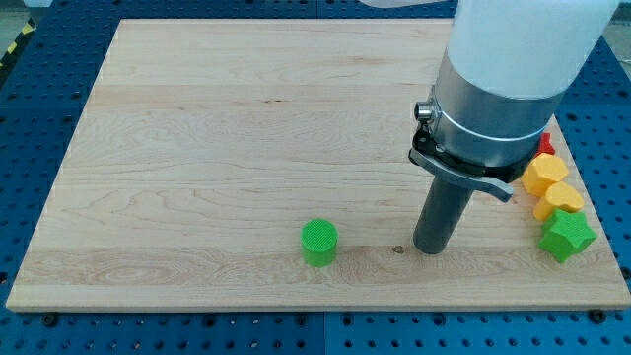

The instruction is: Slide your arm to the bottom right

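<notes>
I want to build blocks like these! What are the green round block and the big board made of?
The green cylinder looks like plastic, maybe 3D-printed: fine ridges line its matte top. The board looks like pale, smooth wood, with long grain lines running across it. My tip rests on the board to the cylinder's right, not touching it.

Tip (431,250) between cylinder block (318,243) at left, star block (565,236) at right.

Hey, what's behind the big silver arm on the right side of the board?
A red block peeks out behind the silver arm housing, above two yellow blocks. Most of it is covered, so its shape can't be told.
</notes>
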